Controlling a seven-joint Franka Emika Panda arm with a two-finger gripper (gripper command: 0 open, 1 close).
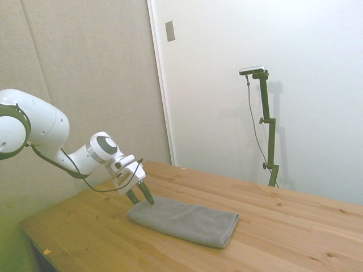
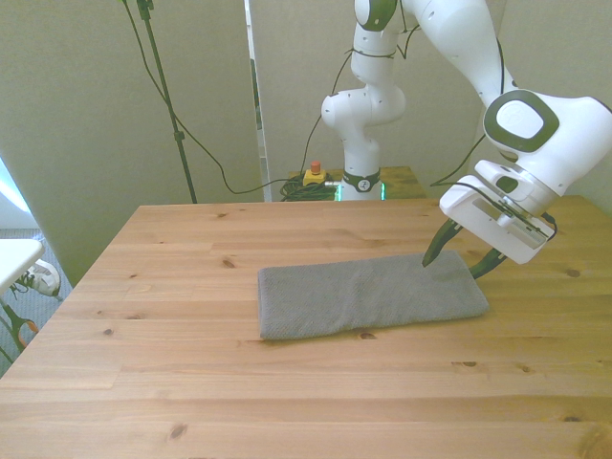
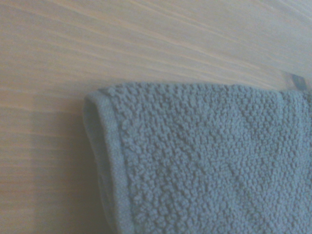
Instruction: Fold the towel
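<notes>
Two tool [image 2: 461, 261] fingers spread wide, straddling towel [image 2: 368, 295] end (holding nothing), tips low.

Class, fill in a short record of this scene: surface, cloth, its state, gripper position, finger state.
surface: wooden table
cloth: plain grey terry towel, a long rectangle
state: lying flat in layers, hemmed end seen in the wrist view
gripper position: white two-finger gripper at the towel's end on the front view's right
finger state: open, tips down by that end; contact unclear
</notes>
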